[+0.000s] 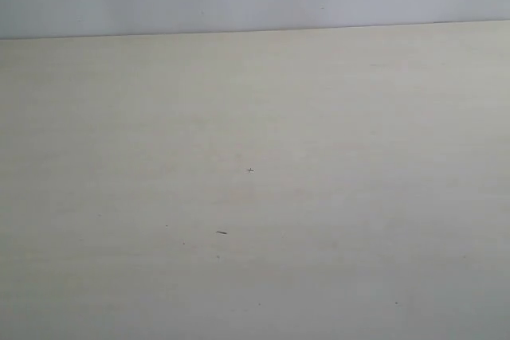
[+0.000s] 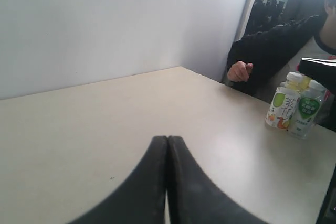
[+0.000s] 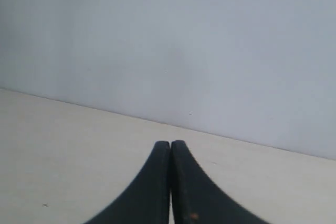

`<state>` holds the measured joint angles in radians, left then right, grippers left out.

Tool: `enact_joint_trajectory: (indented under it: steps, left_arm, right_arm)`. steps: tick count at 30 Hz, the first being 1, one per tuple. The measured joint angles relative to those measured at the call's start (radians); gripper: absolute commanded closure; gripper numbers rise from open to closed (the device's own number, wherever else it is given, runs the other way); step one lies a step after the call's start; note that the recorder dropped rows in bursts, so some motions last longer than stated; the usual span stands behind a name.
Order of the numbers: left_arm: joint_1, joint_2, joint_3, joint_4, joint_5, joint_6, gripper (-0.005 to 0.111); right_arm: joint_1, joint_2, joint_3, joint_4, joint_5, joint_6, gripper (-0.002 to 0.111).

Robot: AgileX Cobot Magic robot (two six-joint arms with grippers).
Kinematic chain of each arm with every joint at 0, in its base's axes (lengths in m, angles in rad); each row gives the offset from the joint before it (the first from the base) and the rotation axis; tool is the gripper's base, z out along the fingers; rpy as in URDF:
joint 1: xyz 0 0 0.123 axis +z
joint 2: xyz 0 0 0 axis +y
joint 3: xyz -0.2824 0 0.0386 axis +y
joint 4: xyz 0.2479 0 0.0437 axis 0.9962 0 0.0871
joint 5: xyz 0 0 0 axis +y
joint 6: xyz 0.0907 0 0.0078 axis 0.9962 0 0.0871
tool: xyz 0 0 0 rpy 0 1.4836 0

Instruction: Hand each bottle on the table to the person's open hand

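Fingers (image 2: 152,187) of the left gripper (image 2: 168,139) and the right gripper (image 3: 170,142) are pressed together on nothing, as the bottles have already been handed over; two bottles (image 2: 285,106) are seen near the table (image 2: 79,129) edge, close to the person's hand (image 2: 240,71).

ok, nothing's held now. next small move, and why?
Probably keep the left gripper shut and still, as no bottle is left to reach for. Its jaws are shut on nothing, and the yellow tea bottle and the green-labelled bottle show only in its wrist view, standing together on the table. The person's hand is curled, and no handover is left to do.
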<state>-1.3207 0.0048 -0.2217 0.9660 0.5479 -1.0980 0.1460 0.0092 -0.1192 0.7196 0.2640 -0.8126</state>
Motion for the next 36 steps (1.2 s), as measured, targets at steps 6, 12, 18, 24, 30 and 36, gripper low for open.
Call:
enact_joint_trajectory:
  steps: [6, 12, 18, 24, 30, 36]
  left_arm:
    - [0.000, 0.000, 0.000, 0.000, 0.000, 0.000, 0.107]
    - [0.000, 0.000, 0.000, 0.000, 0.000, 0.000, 0.107]
    - [0.000, 0.000, 0.000, 0.000, 0.000, 0.000, 0.107]
    - [0.000, 0.000, 0.000, 0.000, 0.000, 0.000, 0.107]
    - [0.000, 0.000, 0.000, 0.000, 0.000, 0.000, 0.107]
    - [0.000, 0.000, 0.000, 0.000, 0.000, 0.000, 0.107]
  right_arm:
    - [-0.102, -0.004, 0.021, -0.005, -0.023, -0.002, 0.108]
    - [-0.103, -0.004, 0.021, -0.010, -0.021, 0.005, 0.108]
    - [-0.103, -0.004, 0.021, -0.358, 0.007, 0.385, 0.108]
    - [-0.103, -0.004, 0.021, -0.543, 0.009, 0.655, 0.108]
    - [-0.103, -0.004, 0.021, -0.569, 0.012, 0.691, 0.108]
    - [-0.114, -0.004, 0.059, -0.672, -0.019, 0.813, 0.108]
